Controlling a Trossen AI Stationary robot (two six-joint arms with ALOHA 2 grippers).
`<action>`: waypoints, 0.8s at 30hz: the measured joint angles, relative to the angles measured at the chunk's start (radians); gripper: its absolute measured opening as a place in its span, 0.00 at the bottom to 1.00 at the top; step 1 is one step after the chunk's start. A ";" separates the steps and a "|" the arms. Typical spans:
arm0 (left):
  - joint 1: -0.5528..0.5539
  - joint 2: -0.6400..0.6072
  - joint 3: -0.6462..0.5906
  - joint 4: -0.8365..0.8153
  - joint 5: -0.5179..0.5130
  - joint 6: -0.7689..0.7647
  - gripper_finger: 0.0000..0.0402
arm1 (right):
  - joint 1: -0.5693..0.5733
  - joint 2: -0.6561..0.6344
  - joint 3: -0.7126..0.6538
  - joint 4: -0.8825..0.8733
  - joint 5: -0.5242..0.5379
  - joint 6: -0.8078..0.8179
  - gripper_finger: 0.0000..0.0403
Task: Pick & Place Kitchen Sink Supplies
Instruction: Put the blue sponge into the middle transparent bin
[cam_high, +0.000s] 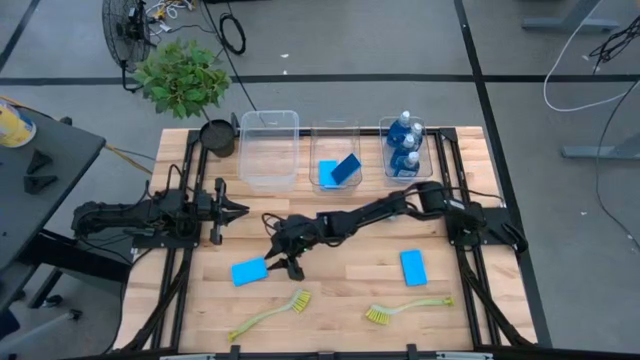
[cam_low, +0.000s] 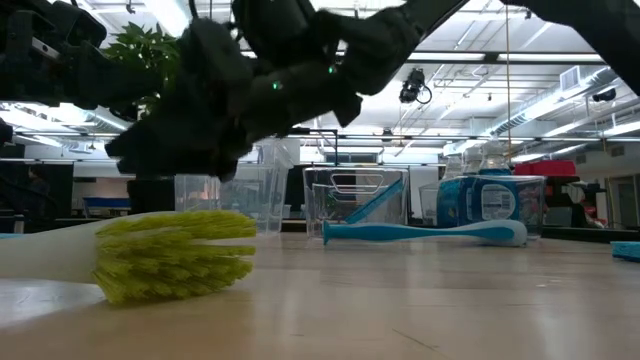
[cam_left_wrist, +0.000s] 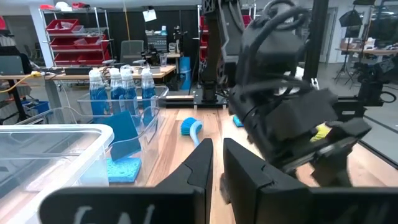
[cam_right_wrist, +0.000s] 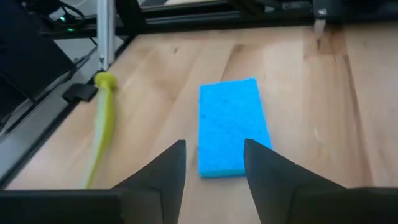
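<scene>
A flat blue sponge (cam_high: 249, 271) (cam_right_wrist: 230, 124) lies flat on the wooden table at the near left. My right gripper (cam_high: 287, 265) (cam_right_wrist: 214, 146) is open just to its right, slanting down, fingertips at the sponge's near end and touching nothing. A second blue sponge (cam_high: 413, 267) lies at the near right. Two yellow-green brushes (cam_high: 270, 315) (cam_high: 405, 311) lie along the near edge. A blue brush (cam_low: 420, 232) lies farther back, under my right arm. My left gripper (cam_high: 240, 208) (cam_left_wrist: 216, 146) rests at the left, shut, level and holding nothing.
Three clear bins stand along the far edge. The left one (cam_high: 270, 148) shows nothing inside, the middle one (cam_high: 335, 135) holds blue sponges, and the right one (cam_high: 428, 150) holds blue bottles. A potted plant (cam_high: 185, 80) stands at the far left corner.
</scene>
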 joint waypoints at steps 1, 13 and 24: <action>0.000 0.000 0.000 0.000 0.000 0.000 0.11 | -0.005 0.005 0.000 0.008 -0.003 0.000 0.41; 0.000 0.000 0.000 0.000 0.000 0.000 0.11 | -0.026 0.047 0.003 0.139 -0.016 -0.011 0.41; 0.000 0.000 0.000 0.000 0.000 0.000 0.11 | -0.027 0.126 0.177 0.079 -0.015 -0.003 0.41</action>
